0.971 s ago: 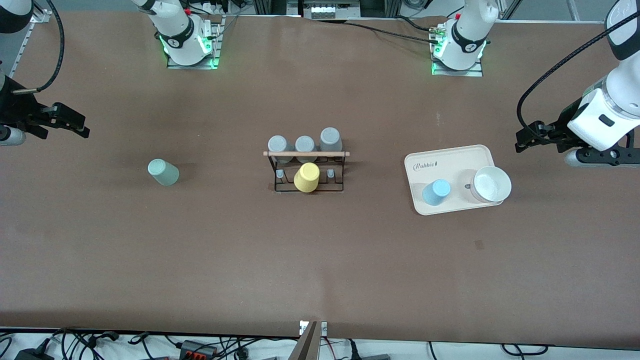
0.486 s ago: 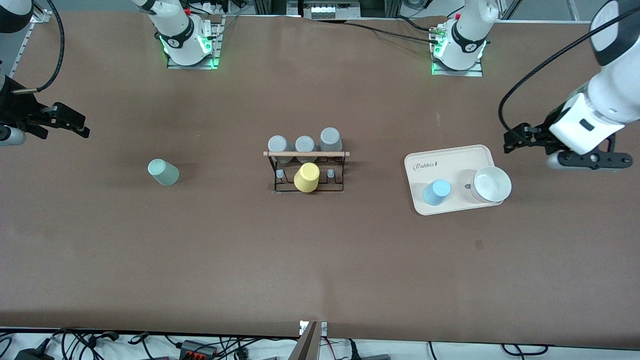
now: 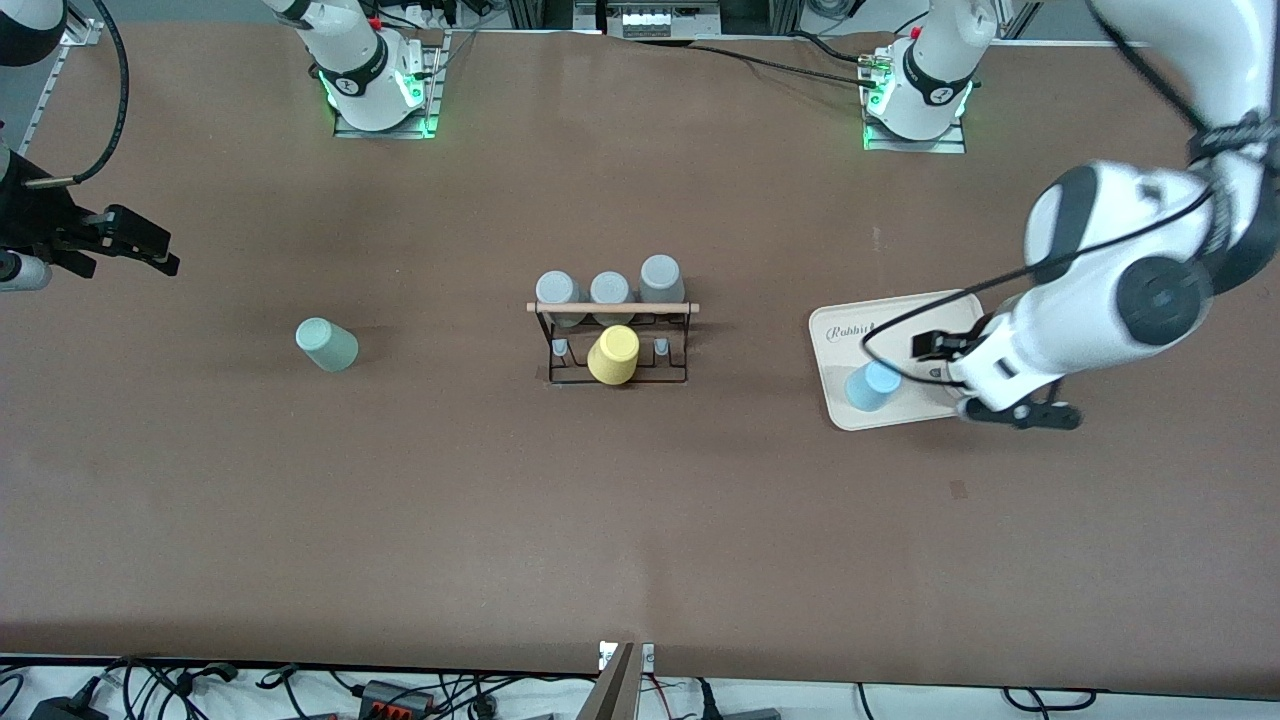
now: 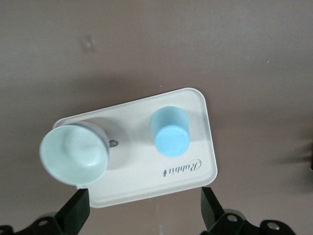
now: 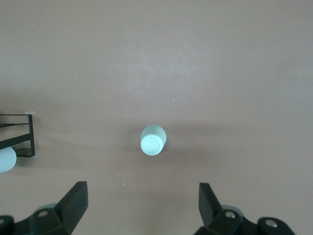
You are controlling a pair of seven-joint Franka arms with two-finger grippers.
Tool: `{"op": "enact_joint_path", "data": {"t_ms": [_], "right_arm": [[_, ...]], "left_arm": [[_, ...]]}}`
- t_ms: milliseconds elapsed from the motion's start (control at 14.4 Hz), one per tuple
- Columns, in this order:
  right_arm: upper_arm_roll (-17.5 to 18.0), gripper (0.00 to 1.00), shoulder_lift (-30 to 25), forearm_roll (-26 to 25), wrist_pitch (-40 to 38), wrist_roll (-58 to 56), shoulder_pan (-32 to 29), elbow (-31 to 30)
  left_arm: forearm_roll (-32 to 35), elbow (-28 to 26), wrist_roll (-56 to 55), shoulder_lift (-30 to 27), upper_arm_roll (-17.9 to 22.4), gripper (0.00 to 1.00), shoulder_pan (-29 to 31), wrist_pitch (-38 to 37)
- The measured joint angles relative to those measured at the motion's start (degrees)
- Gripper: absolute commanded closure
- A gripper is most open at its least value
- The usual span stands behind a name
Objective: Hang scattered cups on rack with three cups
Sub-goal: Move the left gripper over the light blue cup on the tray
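The pale mint cup (image 3: 326, 345) stands upside down on the bare table toward the right arm's end; it also shows in the right wrist view (image 5: 153, 140). The light blue cup (image 3: 873, 385) stands upside down on the cream tray (image 3: 900, 318) and shows in the left wrist view (image 4: 170, 131). The black wire rack (image 3: 613, 372) with a wooden rod stands mid-table and holds three grey cups (image 3: 610, 288) and a yellow cup (image 3: 613, 355). My left gripper (image 3: 928, 347) hangs open over the tray beside the blue cup, its fingertips (image 4: 78, 210) wide apart. My right gripper (image 3: 152, 246) waits, open and empty, over the table's end.
A white mug (image 4: 73, 154) sits on the tray (image 4: 142, 171) beside the blue cup; my left arm hides most of it in the front view. A corner of the rack (image 5: 19, 134) shows in the right wrist view.
My left arm has swung in from its end of the table and now hangs over the tray by the blue cup. The right arm and all the cups have not moved.
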Motion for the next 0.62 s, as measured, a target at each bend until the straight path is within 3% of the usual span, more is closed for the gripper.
{"op": "enact_joint_path", "data": {"t_ms": [278, 624], "right_arm": [[0.0, 0.0, 0.0, 0.0, 0.0, 0.0, 0.0, 0.0], [0.0, 0.0, 0.0, 0.0, 0.2, 0.0, 0.0, 0.0]], "left_arm": [[0.0, -2.0, -0.1, 5.2, 0.1, 0.0, -0.2, 7.1], [0.0, -6.0, -0.4, 6.6, 0.0, 0.0, -0.4, 12.1]]}}
